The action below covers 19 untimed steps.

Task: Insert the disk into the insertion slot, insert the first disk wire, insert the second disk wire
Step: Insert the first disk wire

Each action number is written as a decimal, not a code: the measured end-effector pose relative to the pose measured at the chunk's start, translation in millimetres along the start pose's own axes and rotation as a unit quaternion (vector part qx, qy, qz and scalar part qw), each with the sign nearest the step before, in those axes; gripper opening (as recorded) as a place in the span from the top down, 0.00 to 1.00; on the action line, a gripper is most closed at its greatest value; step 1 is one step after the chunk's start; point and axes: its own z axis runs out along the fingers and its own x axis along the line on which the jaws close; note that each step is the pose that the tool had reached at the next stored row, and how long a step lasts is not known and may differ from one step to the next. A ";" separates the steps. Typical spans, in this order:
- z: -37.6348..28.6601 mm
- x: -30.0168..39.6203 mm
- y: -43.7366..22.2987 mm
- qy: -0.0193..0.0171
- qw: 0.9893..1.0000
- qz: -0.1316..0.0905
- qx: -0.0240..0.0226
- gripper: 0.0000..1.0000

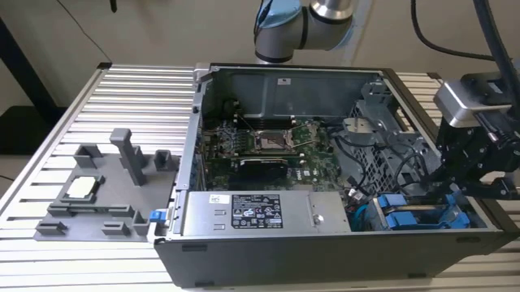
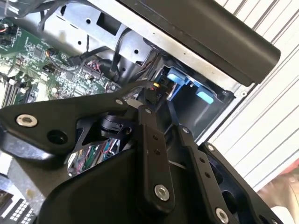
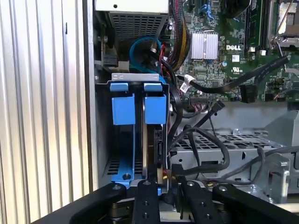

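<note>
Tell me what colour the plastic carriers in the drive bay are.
Bright blue; the carriers show best in the first wrist view.

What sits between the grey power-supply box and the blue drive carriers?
A looped blue cable among other wires, shown in the first wrist view.

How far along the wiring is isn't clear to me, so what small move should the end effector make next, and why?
Probably a short push straight toward the end of the disk. The disk already sits slotted in the computer case, and the end effector is at that end, by a plug with coloured wires; I cannot tell whether the plug is home.
</note>
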 end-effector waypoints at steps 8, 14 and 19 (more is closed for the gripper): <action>-30.5 -3.2 -1.5 0.000 1.000 0.000 0.000 0.73; -30.6 -3.2 -1.5 0.000 1.000 0.000 0.000 0.73; -30.0 -9.7 -1.3 0.000 1.000 0.000 0.000 0.73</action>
